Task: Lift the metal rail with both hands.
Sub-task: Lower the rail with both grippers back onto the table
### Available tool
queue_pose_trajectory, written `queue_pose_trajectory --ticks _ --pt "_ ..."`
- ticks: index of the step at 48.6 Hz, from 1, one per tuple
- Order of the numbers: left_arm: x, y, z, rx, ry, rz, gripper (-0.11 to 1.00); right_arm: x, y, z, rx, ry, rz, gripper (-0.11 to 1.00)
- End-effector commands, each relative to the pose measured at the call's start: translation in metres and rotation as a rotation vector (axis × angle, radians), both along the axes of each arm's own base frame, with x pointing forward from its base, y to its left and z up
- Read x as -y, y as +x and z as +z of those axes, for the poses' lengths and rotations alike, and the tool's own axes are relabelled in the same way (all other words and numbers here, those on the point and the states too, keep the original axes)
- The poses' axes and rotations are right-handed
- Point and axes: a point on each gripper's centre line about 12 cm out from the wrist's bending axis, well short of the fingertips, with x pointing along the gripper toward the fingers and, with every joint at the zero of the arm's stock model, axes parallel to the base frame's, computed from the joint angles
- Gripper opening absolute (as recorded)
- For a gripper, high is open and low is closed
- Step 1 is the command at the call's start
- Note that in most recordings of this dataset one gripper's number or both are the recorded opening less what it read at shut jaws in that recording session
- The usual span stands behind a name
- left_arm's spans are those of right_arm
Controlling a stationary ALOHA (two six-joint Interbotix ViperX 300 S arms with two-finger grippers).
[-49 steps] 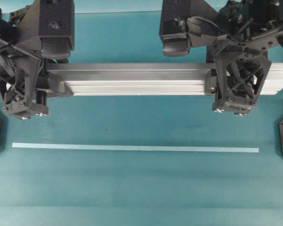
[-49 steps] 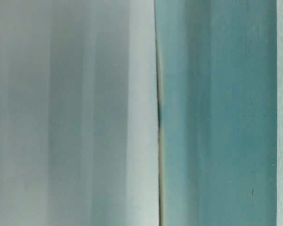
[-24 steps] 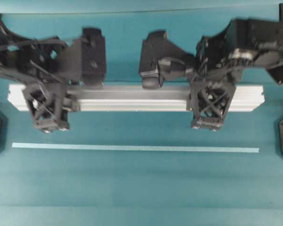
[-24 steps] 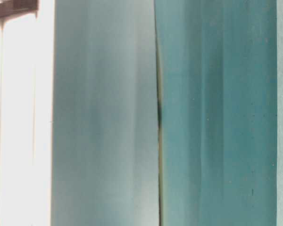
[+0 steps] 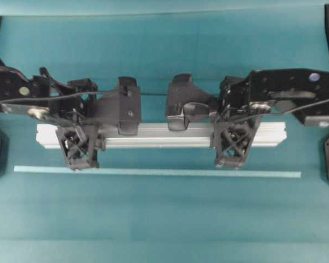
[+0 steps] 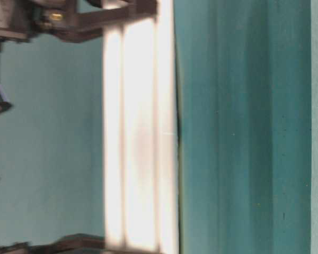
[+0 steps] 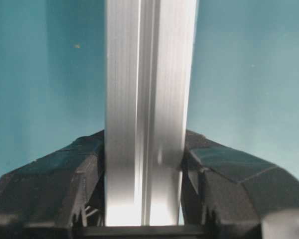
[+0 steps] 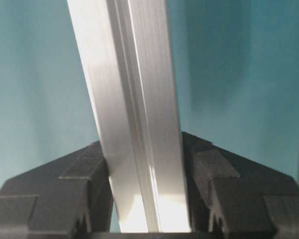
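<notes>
Teal table surface [image 5: 164, 219], thin pale strip [image 5: 157, 172] lying flat across its near half, left to right

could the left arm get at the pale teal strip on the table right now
Probably not as things stand. The left gripper has its jaws closed on the metal rail, shared with the right gripper, so it is occupied. The strip itself lies uncovered just in front of the rail.

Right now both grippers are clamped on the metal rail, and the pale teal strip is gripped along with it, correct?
Not quite. Both grippers, left and right, do clamp the metal rail, but the pale teal strip lies free on the table, nearer the camera than the rail. The overhead view shows it.
</notes>
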Motion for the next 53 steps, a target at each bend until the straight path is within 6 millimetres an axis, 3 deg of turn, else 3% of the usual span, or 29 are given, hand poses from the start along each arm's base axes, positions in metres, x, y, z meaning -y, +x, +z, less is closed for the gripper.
queue_pose_trajectory --ticks 1,15,32,53 --pt "0.002 0.008 -0.007 0.029 0.002 -0.008 0.36 0.001 0.006 -0.01 0.027 -0.001 -0.009 0.4" --pt "0.002 0.022 -0.044 0.014 0.0 -0.011 0.36 -0.002 0.009 -0.044 0.001 0.002 -0.003 0.4" --pt "0.002 0.01 -0.076 -0.006 -0.005 -0.003 0.36 -0.015 0.004 -0.072 0.026 0.02 -0.004 0.4" --pt "0.005 0.011 -0.09 0.019 -0.008 -0.005 0.36 -0.028 0.004 -0.096 0.006 0.034 0.017 0.4"
